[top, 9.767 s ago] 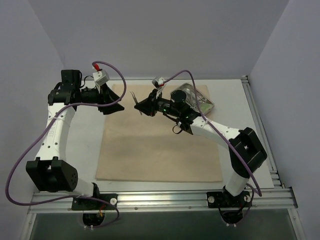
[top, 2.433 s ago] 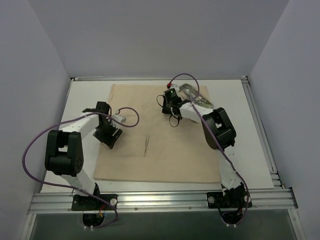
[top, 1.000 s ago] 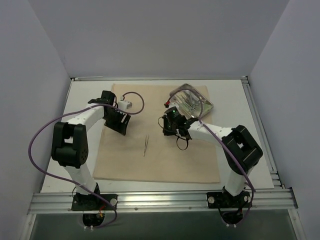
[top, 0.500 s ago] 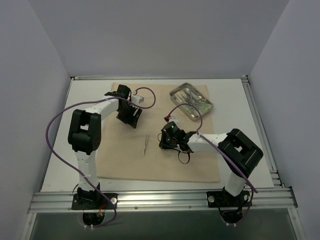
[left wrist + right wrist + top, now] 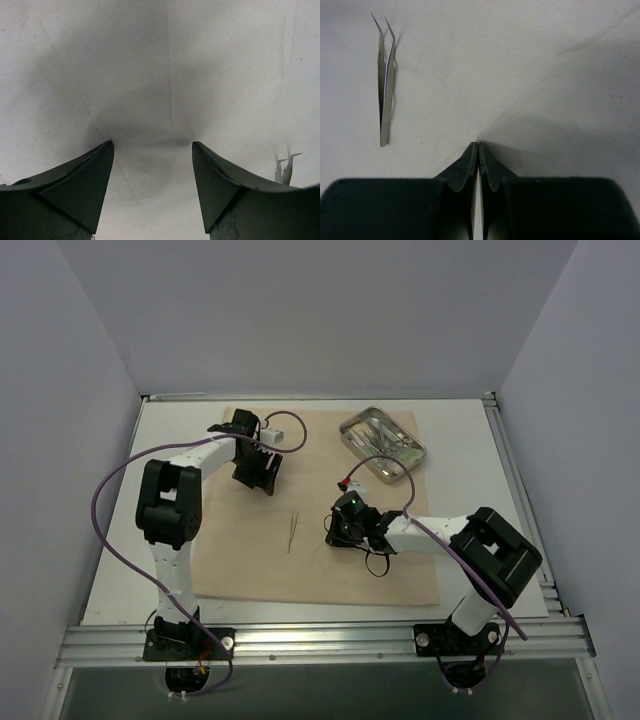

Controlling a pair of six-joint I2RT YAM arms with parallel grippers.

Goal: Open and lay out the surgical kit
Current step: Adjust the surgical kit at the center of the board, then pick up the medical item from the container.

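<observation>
Right gripper (image 5: 478, 150), fingers pinched together and seemingly empty, is moving away from 1 laid-out tweezers (image 5: 292, 530) mid-wrap, fetching nothing, while left gripper (image 5: 152, 150) is hovering agape far-left.

Jaws wide apart above creased cloth wrap (image 5: 165, 75), tweezers (image 5: 284, 169) tips at lower right.

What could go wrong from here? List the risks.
1. The shut right claw has its tips down near the cloth wrap; dragging could bunch it and shift the tweezers.
2. The steel tray sits at the wrap's far corner; a tug there might slide it.
</observation>
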